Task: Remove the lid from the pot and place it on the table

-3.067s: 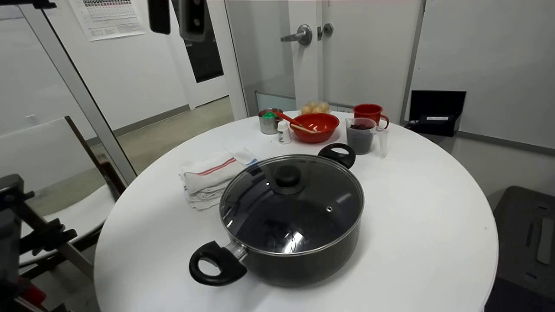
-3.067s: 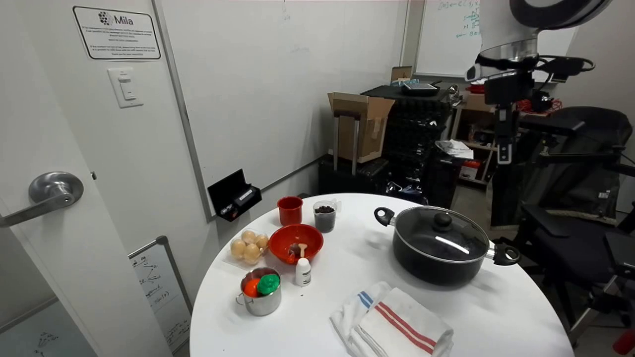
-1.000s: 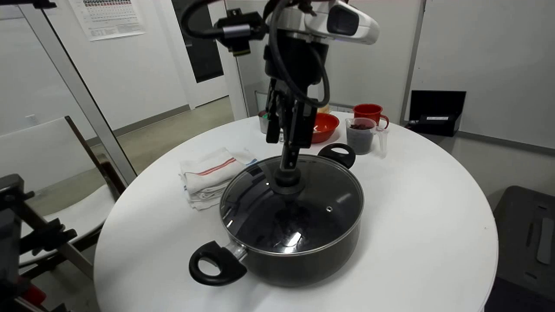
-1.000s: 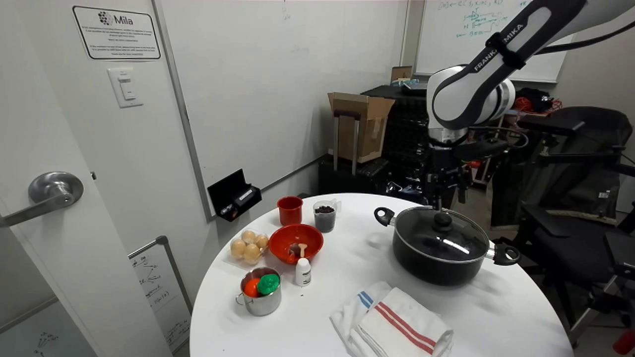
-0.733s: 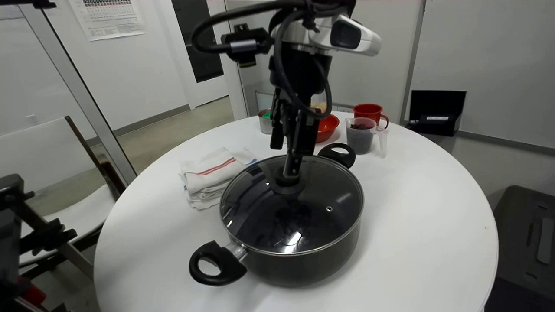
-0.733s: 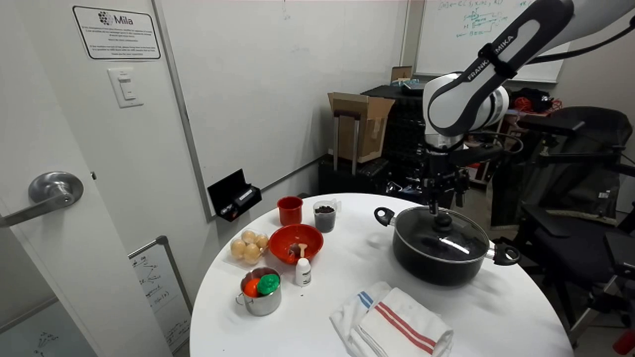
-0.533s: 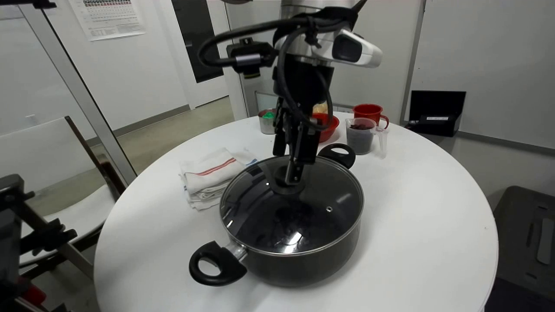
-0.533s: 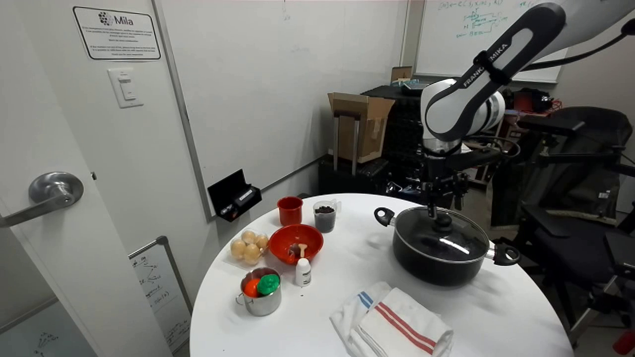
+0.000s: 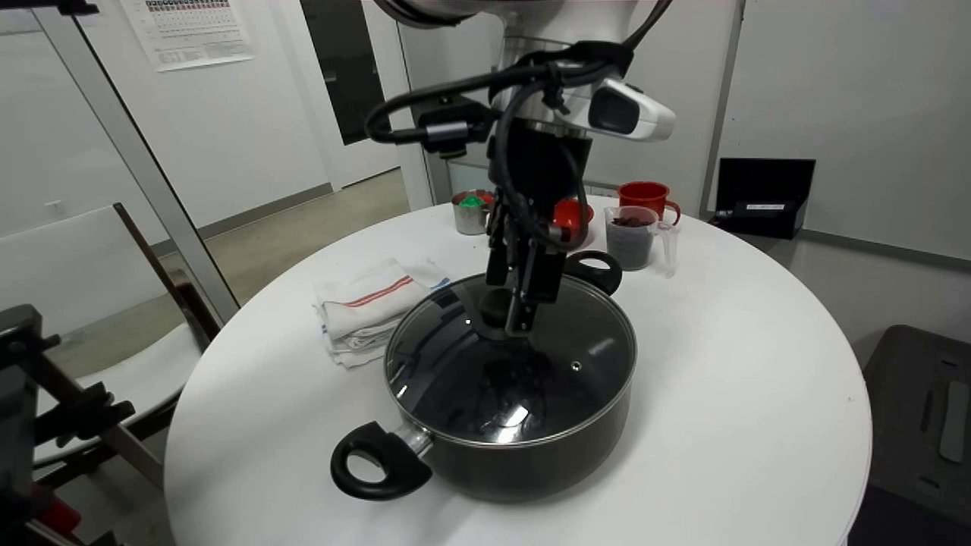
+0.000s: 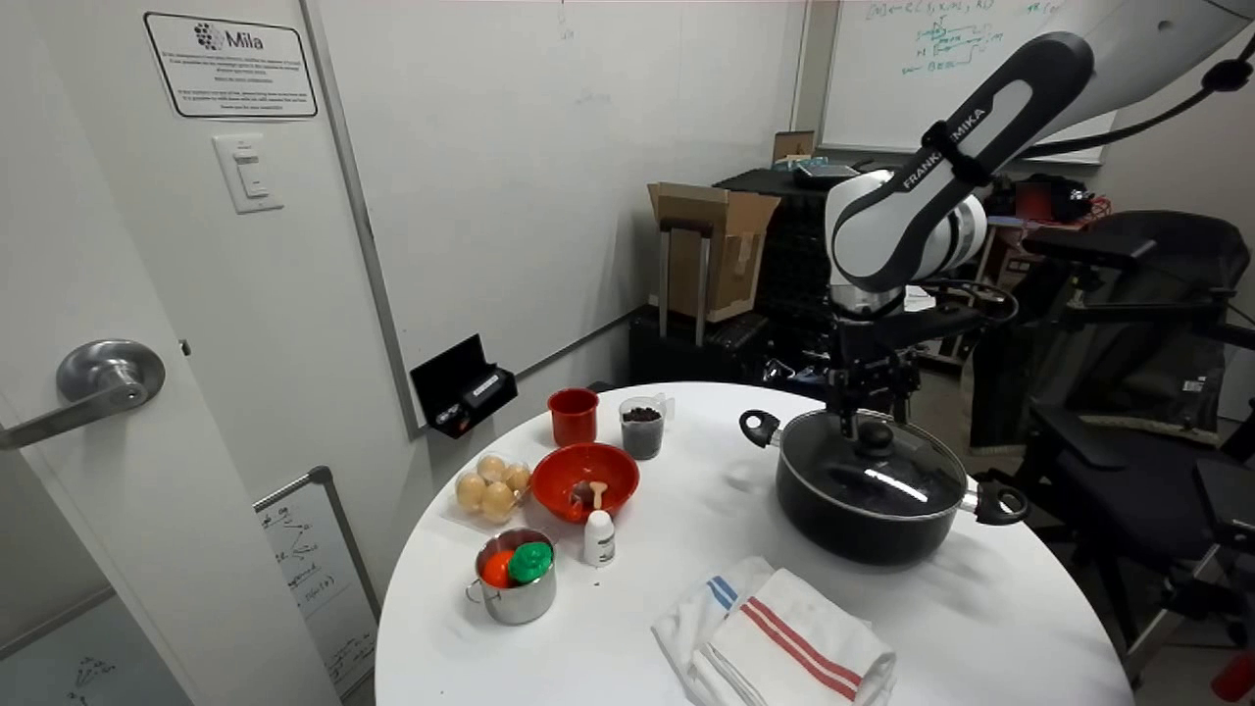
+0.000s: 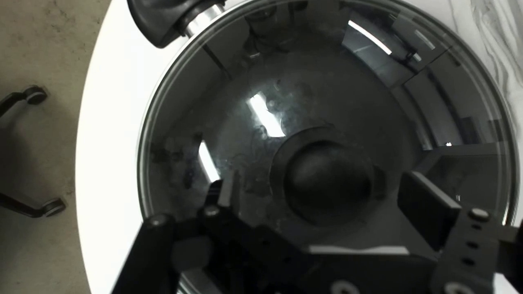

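Note:
The round glass lid point(image 9: 455, 356) sits on the black pot point(image 9: 561, 466) on the white round table point(image 9: 743, 394). The lid point(image 10: 833, 471) and pot point(image 10: 863, 539) also show in an exterior view. My gripper point(image 9: 510, 305) points down over the lid's middle. In the wrist view my gripper point(image 11: 325, 196) is open, with one finger on each side of the dark knob point(image 11: 327, 175) and a visible gap to both. The lid point(image 11: 294, 77) fills most of that view. One pot handle point(image 11: 163, 16) shows at its top left.
A folded striped towel point(image 10: 784, 637) lies beside the pot. A red bowl point(image 10: 559, 480), red mug point(image 10: 574, 417), measuring cup point(image 10: 642, 436), steel cup point(image 10: 520, 593), white bottle point(image 10: 599, 539) and pack of eggs point(image 10: 493, 487) stand further along the table.
My arm has come in over the pot. Over the last second my gripper has moved lower, with its fingers now down around the knob's height. The lid and pot have not moved.

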`<state>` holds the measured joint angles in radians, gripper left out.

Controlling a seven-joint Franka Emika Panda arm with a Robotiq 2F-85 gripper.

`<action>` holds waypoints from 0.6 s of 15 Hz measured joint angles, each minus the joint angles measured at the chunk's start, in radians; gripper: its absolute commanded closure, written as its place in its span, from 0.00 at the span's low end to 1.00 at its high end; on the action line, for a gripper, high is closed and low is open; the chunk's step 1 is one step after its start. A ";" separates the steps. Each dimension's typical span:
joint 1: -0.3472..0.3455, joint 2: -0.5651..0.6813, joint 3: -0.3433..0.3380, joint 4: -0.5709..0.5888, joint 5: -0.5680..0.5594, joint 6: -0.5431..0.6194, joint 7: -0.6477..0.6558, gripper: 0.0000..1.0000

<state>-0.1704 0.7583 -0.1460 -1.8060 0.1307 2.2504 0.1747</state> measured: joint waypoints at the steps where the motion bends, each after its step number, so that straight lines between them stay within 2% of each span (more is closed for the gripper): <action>1: -0.001 0.003 0.000 0.003 0.002 0.000 0.000 0.40; 5: -0.007 0.005 0.003 0.008 0.010 0.000 0.000 0.72; 6: -0.009 0.005 0.006 0.010 0.016 0.000 0.000 0.75; 9: -0.010 0.005 0.007 0.012 0.022 0.000 0.000 0.75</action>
<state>-0.1806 0.7638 -0.1389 -1.7941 0.1526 2.2503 0.1747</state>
